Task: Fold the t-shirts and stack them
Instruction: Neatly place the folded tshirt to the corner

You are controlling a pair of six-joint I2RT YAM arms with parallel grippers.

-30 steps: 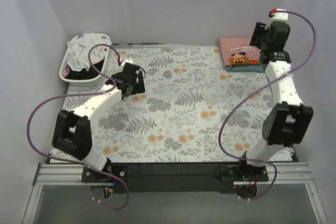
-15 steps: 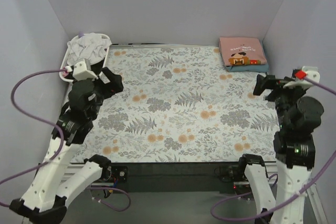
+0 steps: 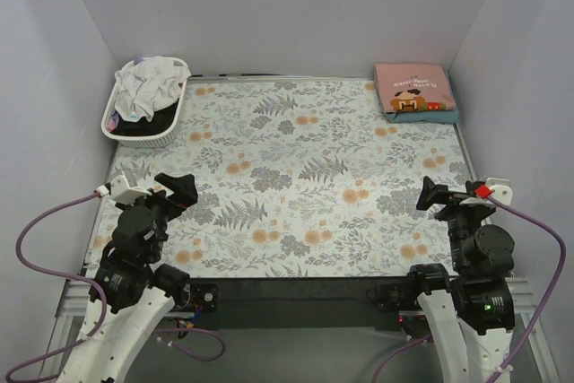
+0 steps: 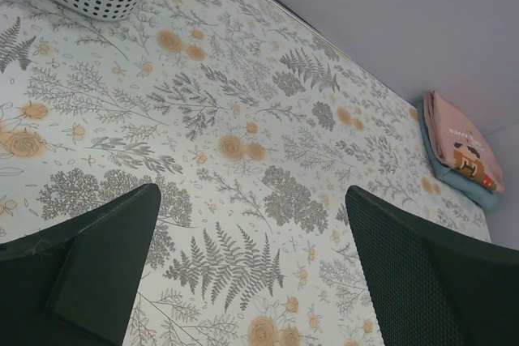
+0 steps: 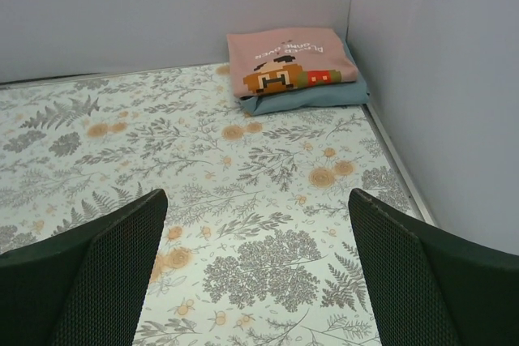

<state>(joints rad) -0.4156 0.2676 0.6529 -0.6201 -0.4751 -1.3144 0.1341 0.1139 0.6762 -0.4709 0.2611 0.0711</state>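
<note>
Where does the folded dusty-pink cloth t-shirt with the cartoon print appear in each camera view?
Top external: folded dusty-pink t-shirt, upper right, far corner.
Left wrist: the t-shirt, right edge, mid-height.
Right wrist: the t-shirt, top, right of centre.
Shared landmark: folded teal-blue t-shirt beneath it.

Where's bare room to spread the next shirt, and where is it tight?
The middle of the floral cloth is bare, from the white basket at far left to the folded pink t-shirt on the teal t-shirt at far right. Only those far corners are crowded.
</note>
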